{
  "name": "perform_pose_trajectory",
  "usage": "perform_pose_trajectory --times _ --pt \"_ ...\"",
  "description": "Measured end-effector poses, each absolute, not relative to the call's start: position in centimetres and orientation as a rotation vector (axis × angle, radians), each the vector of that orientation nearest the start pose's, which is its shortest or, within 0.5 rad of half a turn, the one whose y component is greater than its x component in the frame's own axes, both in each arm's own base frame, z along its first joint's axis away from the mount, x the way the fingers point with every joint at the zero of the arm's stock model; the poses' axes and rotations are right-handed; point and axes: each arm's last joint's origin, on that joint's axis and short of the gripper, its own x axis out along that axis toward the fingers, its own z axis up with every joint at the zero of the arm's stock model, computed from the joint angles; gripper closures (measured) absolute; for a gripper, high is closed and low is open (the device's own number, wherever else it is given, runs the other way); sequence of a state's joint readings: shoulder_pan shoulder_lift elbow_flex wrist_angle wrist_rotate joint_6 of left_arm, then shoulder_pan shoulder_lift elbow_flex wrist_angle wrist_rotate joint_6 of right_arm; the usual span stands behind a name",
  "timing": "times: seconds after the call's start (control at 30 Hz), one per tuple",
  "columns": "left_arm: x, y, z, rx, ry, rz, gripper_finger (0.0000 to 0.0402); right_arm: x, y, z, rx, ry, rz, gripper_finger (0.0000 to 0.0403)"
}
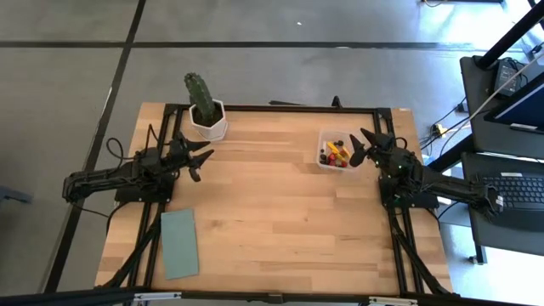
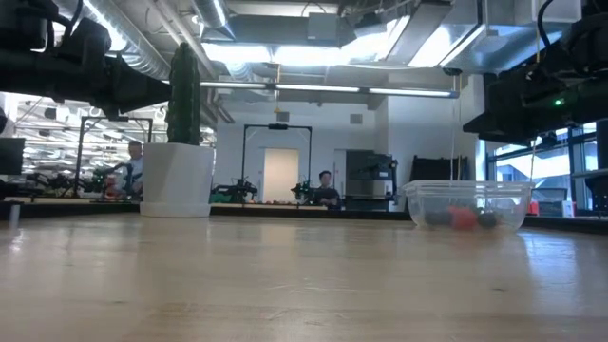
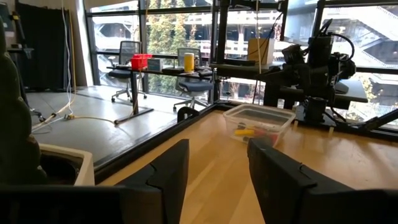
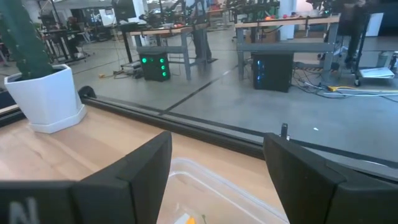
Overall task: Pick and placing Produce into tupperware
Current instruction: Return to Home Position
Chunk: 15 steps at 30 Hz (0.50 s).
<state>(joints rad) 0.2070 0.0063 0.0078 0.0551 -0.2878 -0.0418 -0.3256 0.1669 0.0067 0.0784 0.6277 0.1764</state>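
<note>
Sitting just beside the right tool point(image 1: 359, 147), the tupperware point(image 1: 322, 143) is loaded with produce point(image 1: 336, 154). No piece is seen loose on the desk point(image 1: 272, 212). It and the left tool point(image 1: 202, 163) are part open, empty.

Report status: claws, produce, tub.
Left claw open, empty, by pot. Right claw open, empty, beside tub. Produce in tub. Pot, pad far from tub.

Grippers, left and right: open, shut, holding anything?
Left gripper: open, empty.
Right gripper: open, empty, beside the tupperware.
</note>
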Motion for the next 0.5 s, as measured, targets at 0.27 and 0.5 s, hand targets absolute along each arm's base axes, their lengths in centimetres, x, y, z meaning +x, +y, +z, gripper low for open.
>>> perform_pose_trajectory --times 0.27,0.5 --pt "9.25 2.78 17.09 -0.043 -0.068 0.493 0.0254 9.12 -4.87 16.00 0.149 0.001 -0.957 0.0148" --pt "9.25 2.78 17.09 -0.043 -0.067 0.493 0.0247 9.12 -4.87 16.00 0.149 0.001 -0.957 0.0148"
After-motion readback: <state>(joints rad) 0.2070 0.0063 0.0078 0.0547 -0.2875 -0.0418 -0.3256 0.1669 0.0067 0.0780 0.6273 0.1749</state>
